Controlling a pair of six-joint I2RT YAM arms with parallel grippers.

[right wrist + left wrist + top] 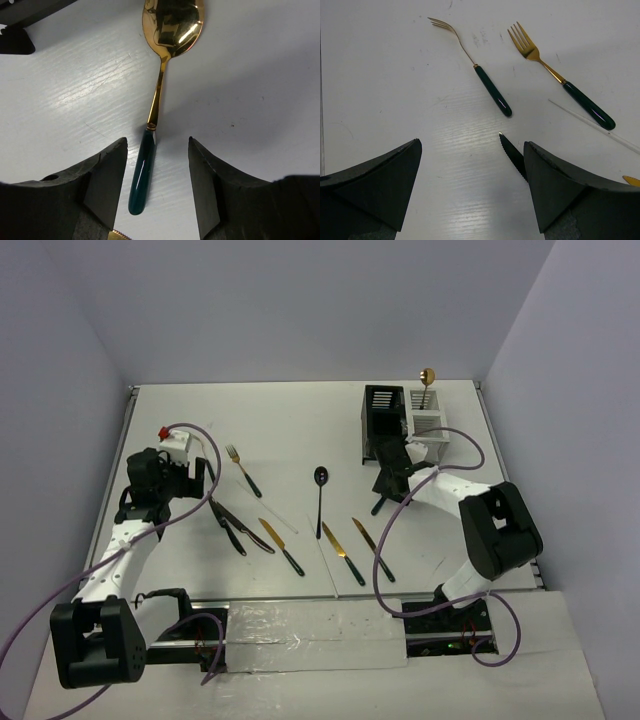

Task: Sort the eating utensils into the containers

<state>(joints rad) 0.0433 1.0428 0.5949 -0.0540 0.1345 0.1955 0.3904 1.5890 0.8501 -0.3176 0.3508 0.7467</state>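
My right gripper is open, low over the table, its fingers on either side of the dark green handle of a gold spoon. In the top view it is just in front of the black caddy, which is joined to the white caddy holding an upright gold spoon. My left gripper is open and empty above bare table. Two gold forks, a black knife tip and a white stick lie ahead of it.
On the table's middle lie a gold fork, black knives, a black spoon, three gold knives and a white stick. A white block with a red knob is part of my left arm's wrist.
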